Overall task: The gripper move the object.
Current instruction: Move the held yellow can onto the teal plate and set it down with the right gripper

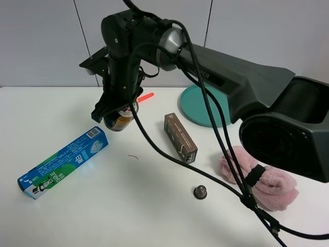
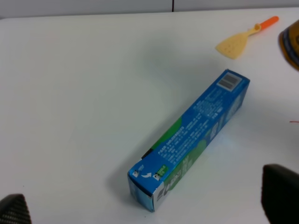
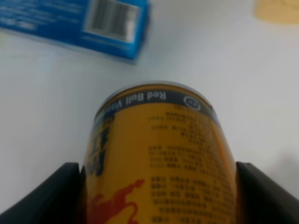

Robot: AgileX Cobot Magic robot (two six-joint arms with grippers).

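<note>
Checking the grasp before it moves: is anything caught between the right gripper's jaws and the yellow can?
Nothing visible. The right gripper is closed directly on the can, one jaw against each side. The blue box lies nearby, outside the grip.

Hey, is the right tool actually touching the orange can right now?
Touching. The right wrist view shows the right tool with its black jaws pressed against both sides of the orange can, no gap.

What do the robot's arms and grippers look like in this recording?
The right arm is bulky, dark grey-black, with a silver joint, faint pale lettering and loose black cables trailing down. Its gripper is black, with blocky fingers. Of the left gripper only matte black fingertips show.
</note>
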